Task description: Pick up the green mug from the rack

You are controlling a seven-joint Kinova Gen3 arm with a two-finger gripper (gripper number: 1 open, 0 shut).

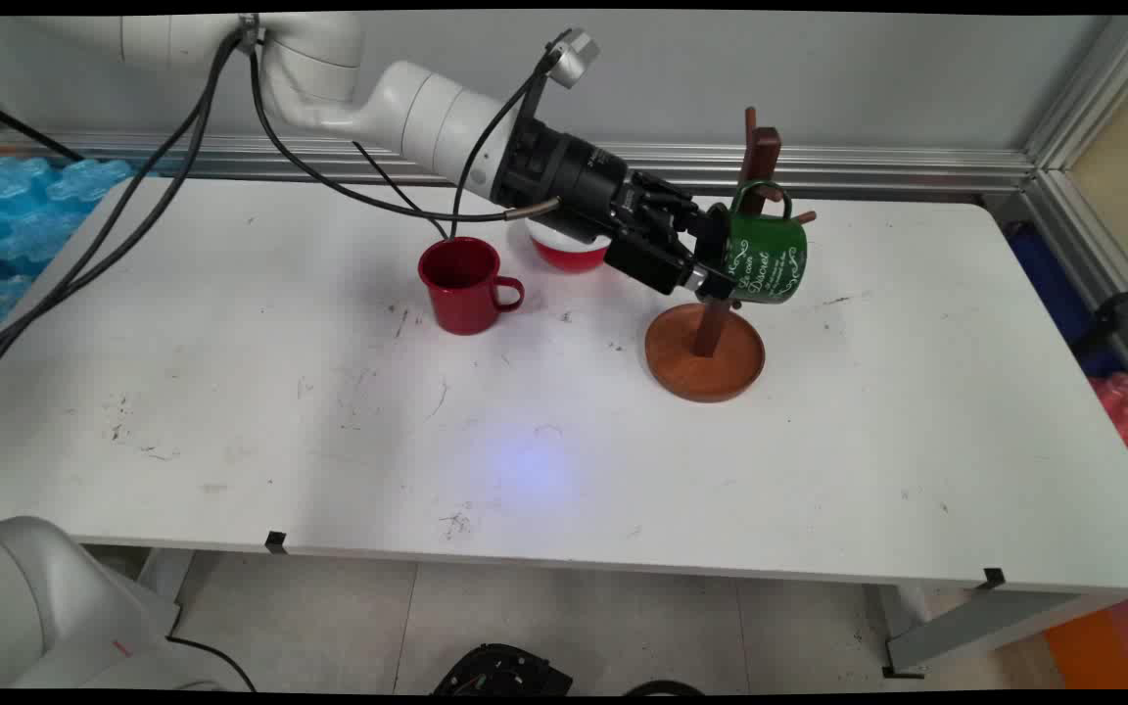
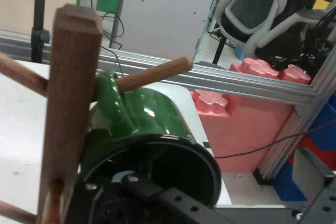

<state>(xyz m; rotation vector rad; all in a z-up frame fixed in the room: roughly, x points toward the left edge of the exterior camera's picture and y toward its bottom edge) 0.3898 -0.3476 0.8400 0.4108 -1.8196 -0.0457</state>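
The end effector [image 1: 713,262] is open at the rim of a green mug [image 1: 770,257], lettered in white script, hanging by its handle over a wooden rack's [image 1: 711,323] peg.

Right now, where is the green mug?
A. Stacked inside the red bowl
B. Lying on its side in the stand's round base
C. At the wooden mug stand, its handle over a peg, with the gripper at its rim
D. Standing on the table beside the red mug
C: the green mug hangs tilted at the wooden stand, its handle looped over a peg, with the gripper clamped on its rim.
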